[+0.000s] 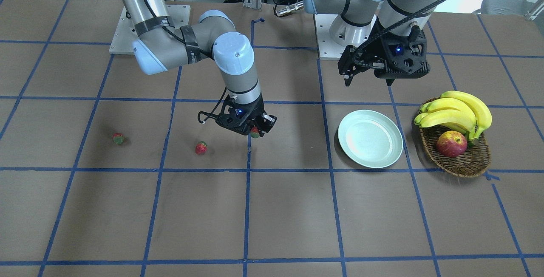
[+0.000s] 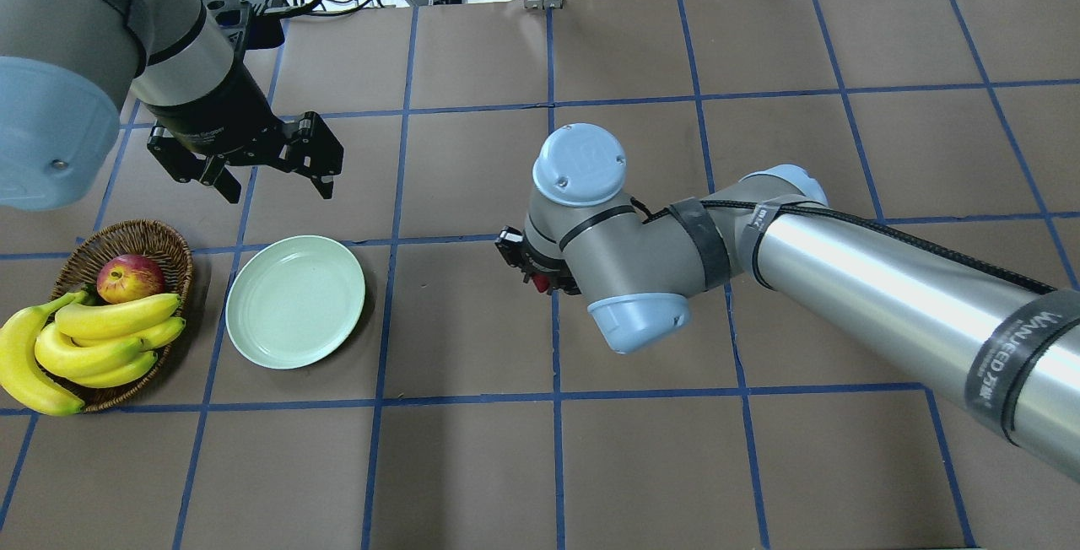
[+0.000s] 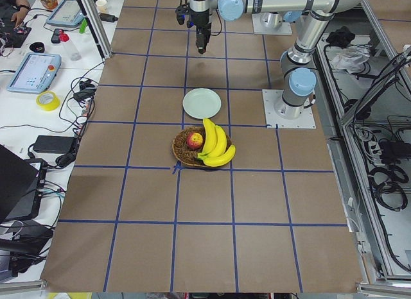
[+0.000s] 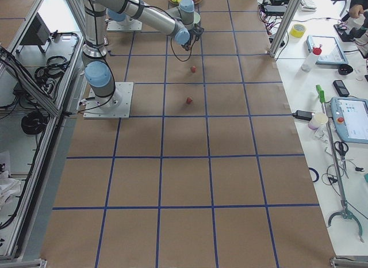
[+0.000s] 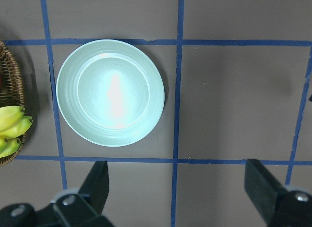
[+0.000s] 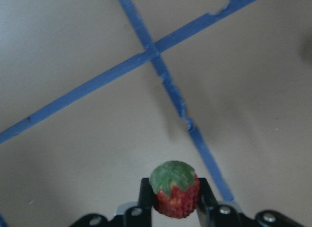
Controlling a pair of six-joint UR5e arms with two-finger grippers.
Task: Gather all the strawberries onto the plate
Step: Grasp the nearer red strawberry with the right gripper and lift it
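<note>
Your right gripper (image 1: 256, 133) is clamped on one strawberry (image 6: 174, 194), held just above the table and well short of the mint-green plate (image 1: 370, 138), which holds nothing yet. A second strawberry (image 1: 201, 148) and a third strawberry (image 1: 118, 138) lie farther out. Your left gripper (image 1: 369, 82) hangs spread wide by the plate. By my read, none is delivered.

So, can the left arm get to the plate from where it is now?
Probably yes: the left arm's fingers hang open close to the plate, with nothing between them.
</note>
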